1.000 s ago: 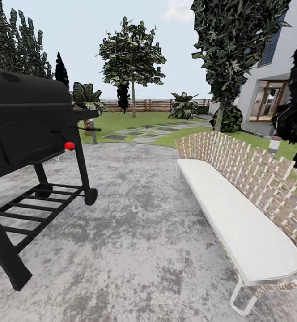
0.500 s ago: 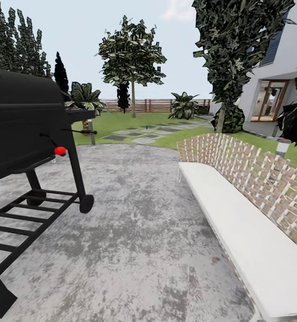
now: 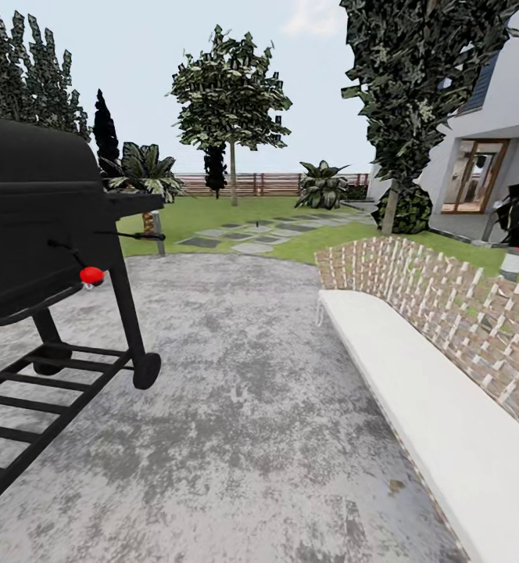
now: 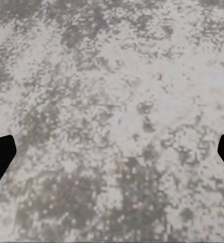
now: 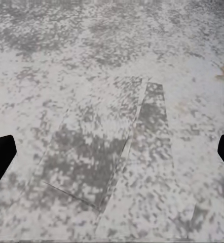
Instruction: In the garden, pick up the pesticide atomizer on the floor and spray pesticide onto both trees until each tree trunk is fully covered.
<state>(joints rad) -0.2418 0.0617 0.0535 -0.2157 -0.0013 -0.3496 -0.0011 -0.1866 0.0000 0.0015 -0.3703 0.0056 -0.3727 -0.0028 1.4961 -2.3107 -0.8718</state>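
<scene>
Fingers (image 4: 1, 154) of both grippers are hanging wide over bare paving (image 3: 244, 407), holding nothing, since the robot is travelling; a tree (image 3: 230, 102) is standing at twelve o'clock on the lawn (image 3: 212, 211).

Bright even daylight, no hard shadows, pixelated wrist views, stretched edges

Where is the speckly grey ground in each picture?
Head view: the ground fills the middle and bottom, between the black grill at the left and the white bench at the right.
Left wrist view: the ground lies under the open left hand.
Right wrist view: the ground lies under the open right hand.
Shared landmark: the blotchy grey paving itself.
</scene>
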